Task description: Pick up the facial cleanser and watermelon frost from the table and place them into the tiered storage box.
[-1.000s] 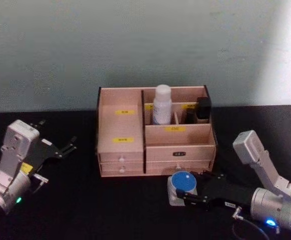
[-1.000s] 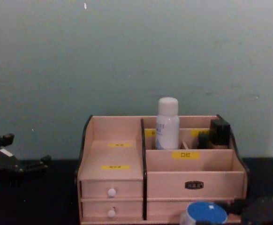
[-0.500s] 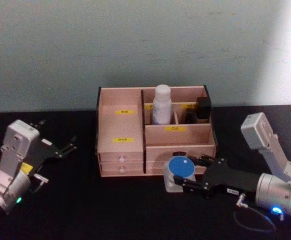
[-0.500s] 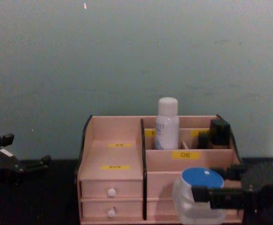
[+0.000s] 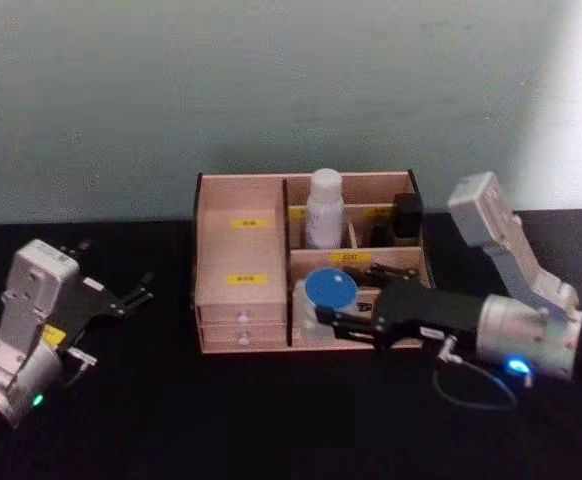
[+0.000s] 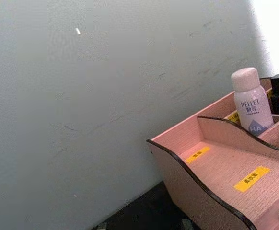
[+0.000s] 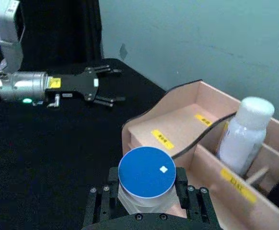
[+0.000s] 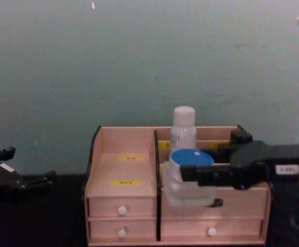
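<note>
My right gripper (image 5: 321, 312) (image 7: 146, 197) (image 8: 190, 176) is shut on a clear jar with a blue lid (image 5: 329, 290) (image 7: 146, 173) (image 8: 192, 175); I cannot tell which of the task's two items it is. The jar hangs off the table, just in front of the tiered storage box (image 5: 241, 250) (image 7: 178, 124) (image 8: 124, 175) (image 6: 216, 163), level with its front right compartment near the middle divider. A white bottle (image 5: 324, 208) (image 6: 250, 103) (image 7: 245, 129) (image 8: 183, 128) stands upright in a back compartment. My left gripper (image 5: 136, 295) (image 7: 114, 85) (image 8: 29, 164) rests open at the far left.
A black item (image 5: 405, 218) (image 8: 240, 136) sits in the box's back right compartment. The black table (image 5: 271, 410) lies bare in front of the drawers. A teal wall stands close behind the box.
The right gripper has lifted the blue-lidded jar off the table and carried it up and left, to the box's front compartment. The left arm has not moved.
</note>
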`<move>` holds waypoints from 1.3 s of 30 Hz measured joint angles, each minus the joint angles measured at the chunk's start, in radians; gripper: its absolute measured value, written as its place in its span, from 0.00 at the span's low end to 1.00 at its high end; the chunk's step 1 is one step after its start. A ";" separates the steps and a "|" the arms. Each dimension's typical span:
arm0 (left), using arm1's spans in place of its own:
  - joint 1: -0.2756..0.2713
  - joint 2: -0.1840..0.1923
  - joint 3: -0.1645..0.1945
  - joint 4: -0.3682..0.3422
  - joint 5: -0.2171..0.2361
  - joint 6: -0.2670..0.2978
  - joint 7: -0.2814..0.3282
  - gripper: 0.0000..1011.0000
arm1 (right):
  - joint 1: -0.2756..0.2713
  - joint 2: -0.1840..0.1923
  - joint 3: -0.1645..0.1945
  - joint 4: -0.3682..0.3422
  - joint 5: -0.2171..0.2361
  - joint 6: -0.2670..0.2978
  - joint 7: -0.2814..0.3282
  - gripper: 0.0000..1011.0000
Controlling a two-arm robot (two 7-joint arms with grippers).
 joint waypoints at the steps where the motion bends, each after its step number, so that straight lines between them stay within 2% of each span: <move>1: 0.000 0.000 0.000 0.000 0.000 0.000 0.000 0.99 | 0.010 -0.007 -0.005 0.010 -0.001 0.000 0.001 0.70; 6: 0.000 0.000 0.000 0.000 0.000 0.000 0.000 0.99 | 0.072 -0.051 -0.028 0.077 -0.010 -0.007 0.005 0.70; 15: 0.000 0.000 0.000 0.000 0.000 0.000 0.000 0.99 | 0.218 -0.163 -0.075 0.257 -0.036 -0.028 0.022 0.70; 21: 0.000 0.000 0.000 0.000 0.000 0.000 0.000 0.99 | 0.283 -0.221 -0.094 0.348 -0.046 -0.051 0.040 0.70; 25: 0.000 0.000 0.000 0.000 0.000 0.000 0.000 0.99 | 0.307 -0.247 -0.101 0.390 -0.050 -0.059 0.046 0.70; 34: 0.000 0.000 0.000 0.000 0.000 0.000 0.000 0.99 | 0.364 -0.326 -0.111 0.537 -0.060 -0.079 0.050 0.70; 39: 0.000 0.000 0.000 0.000 0.000 0.000 0.000 0.99 | 0.376 -0.349 -0.112 0.584 -0.066 -0.080 0.050 0.70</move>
